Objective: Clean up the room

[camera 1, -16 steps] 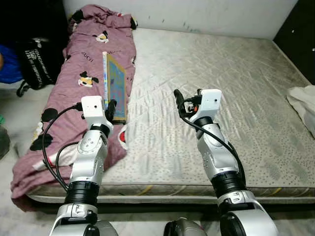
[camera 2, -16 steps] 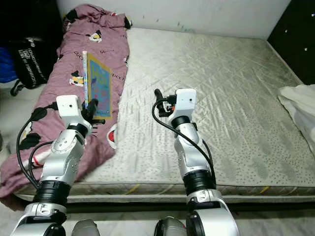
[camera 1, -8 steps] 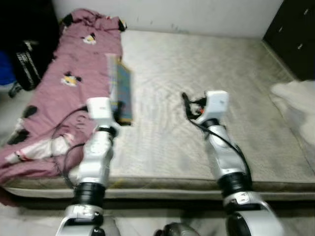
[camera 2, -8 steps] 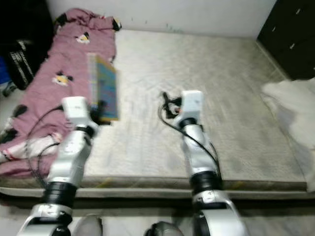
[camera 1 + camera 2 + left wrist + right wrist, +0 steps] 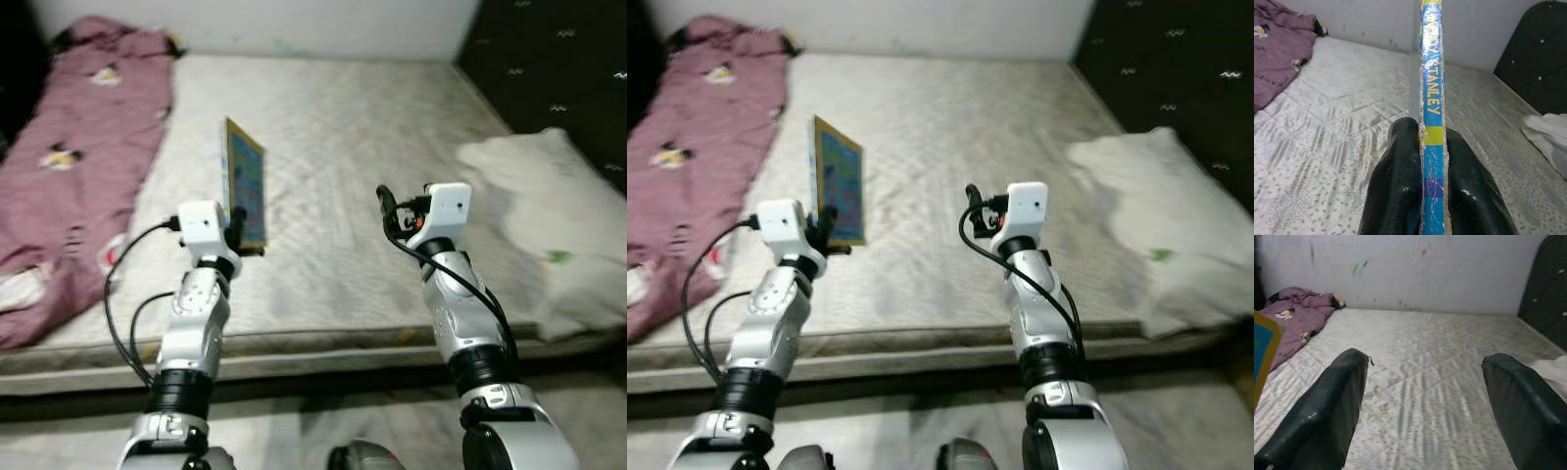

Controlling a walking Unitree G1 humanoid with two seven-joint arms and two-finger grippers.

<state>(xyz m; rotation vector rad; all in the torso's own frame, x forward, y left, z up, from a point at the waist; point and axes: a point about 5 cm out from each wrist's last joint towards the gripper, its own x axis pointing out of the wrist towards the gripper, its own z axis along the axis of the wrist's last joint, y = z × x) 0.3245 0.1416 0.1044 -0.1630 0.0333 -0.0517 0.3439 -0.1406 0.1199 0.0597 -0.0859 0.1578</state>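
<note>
Left hand pinches upright book between its fingers.

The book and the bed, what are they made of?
The book in the left gripper looks like glossy printed cardboard: stiff, with scuffed, whitened spine edges. The bed's mattress looks like soft quilted fabric, matte grey-white, stitched in diamond lines with small speckles. What's inside it can't be seen.

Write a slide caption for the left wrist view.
Left pincer shut on a book, held upright over the mattress.
</note>
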